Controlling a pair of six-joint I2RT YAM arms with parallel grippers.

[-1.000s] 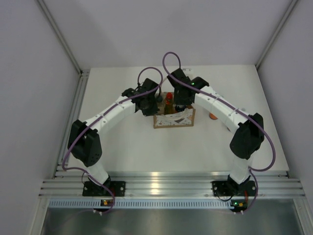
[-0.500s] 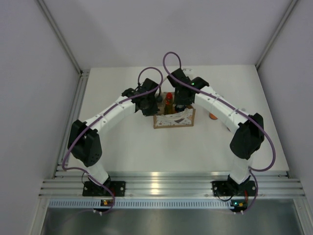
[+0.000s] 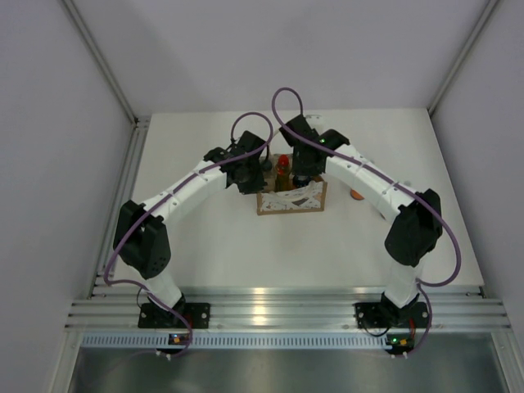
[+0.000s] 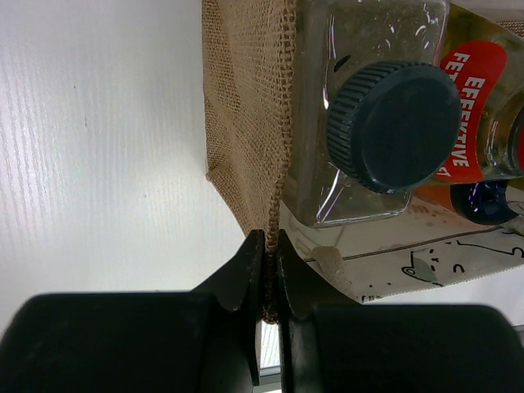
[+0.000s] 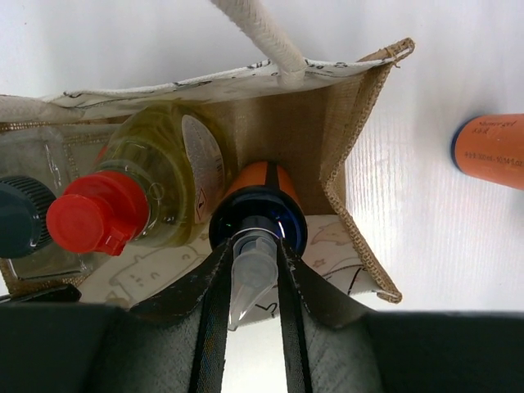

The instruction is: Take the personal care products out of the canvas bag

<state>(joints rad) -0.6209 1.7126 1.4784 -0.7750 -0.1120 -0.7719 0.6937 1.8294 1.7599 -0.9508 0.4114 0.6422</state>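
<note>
The canvas bag (image 3: 291, 198) stands upright mid-table with bottles inside. My left gripper (image 4: 270, 237) is shut on the bag's tan woven edge (image 4: 246, 123), next to a clear bottle with a dark cap (image 4: 393, 123). My right gripper (image 5: 252, 246) reaches into the bag's right end and is closing on the clear nozzle (image 5: 252, 274) of an orange bottle (image 5: 262, 176) with a dark-blue collar. A yellow-green bottle with a red cap (image 5: 97, 211) stands beside it in the bag. Another orange bottle (image 5: 491, 151) lies on the table outside the bag.
A cream rope handle (image 5: 262, 37) crosses above the bag's opening. The loose orange bottle (image 3: 357, 195) lies just right of the bag, close under my right forearm. Both arms meet over the bag, and white walls enclose the table.
Both arms hold their places over the bag. My right jaws have drawn in around the orange bottle's nozzle.
</note>
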